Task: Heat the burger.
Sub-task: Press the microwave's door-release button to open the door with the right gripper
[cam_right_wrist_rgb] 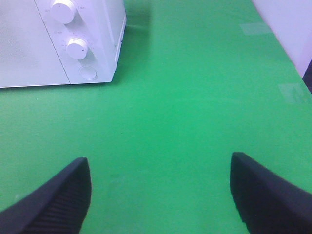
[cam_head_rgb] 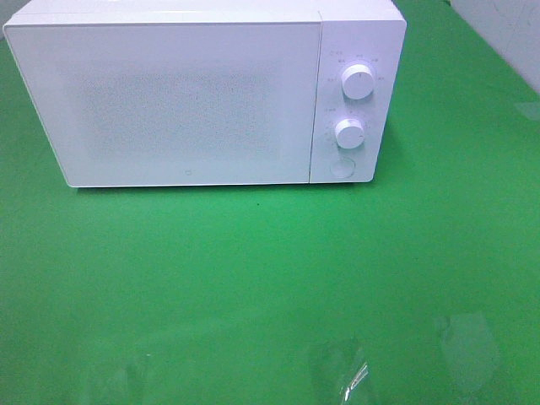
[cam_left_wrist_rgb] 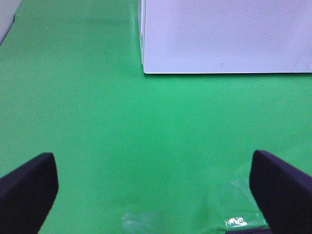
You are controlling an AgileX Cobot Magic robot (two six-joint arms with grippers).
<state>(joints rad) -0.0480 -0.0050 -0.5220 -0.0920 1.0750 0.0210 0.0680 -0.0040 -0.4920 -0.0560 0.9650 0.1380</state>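
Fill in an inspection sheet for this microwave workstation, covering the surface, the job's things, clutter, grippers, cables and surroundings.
Surface: green table cover, flat and unwrinkled.
Job's things: white microwave at the back, door shut; upper dial, lower dial and round button on its right panel. The burger is not seen in any view.
Clutter: clear film patches on the cover near the front edge; what they are cannot be told.
Grippers: left gripper open, holding nothing; right gripper open, holding nothing.
Cables: nothing seen.
Surroundings: pale wall beyond the cover's far right corner.
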